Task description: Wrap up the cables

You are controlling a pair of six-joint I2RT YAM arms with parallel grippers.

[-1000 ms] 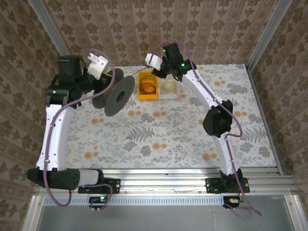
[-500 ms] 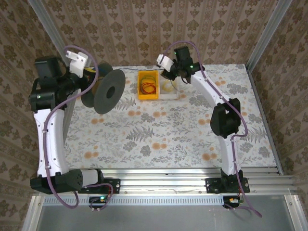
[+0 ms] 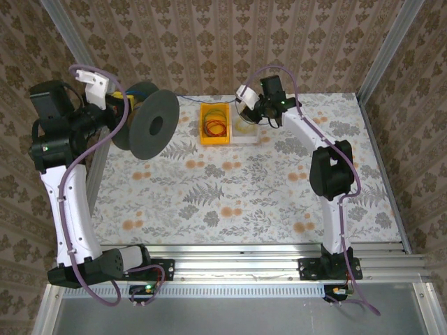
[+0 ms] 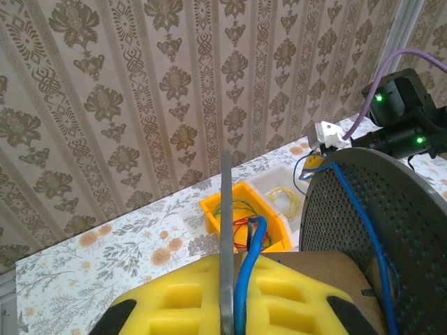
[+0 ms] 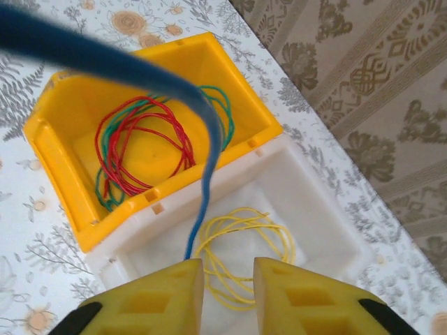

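Note:
My left gripper (image 3: 124,103) (image 4: 237,264) is shut on the thin grey flange of the black spool (image 3: 150,125) (image 4: 227,230), held up at the far left. A blue cable (image 4: 250,279) is pinched alongside the flange. It runs over the spool's other perforated flange (image 4: 349,230) and across to the right arm. My right gripper (image 3: 246,117) (image 5: 228,269) hangs open over the white bin (image 5: 314,209). The blue cable (image 5: 202,174) drops past its left finger (image 5: 150,300) and passes behind that fingertip. A yellow cable coil (image 5: 244,241) lies in the white bin.
A yellow bin (image 3: 215,124) (image 5: 52,139) next to the white one holds red and green cable coils (image 5: 143,143). Patterned walls close the back and sides. The floral tabletop (image 3: 230,188) spreads in front of the bins.
The left arm swung left and back, carrying the spool away from the bins. The right gripper shifted right, from over the yellow bin to over the white bin.

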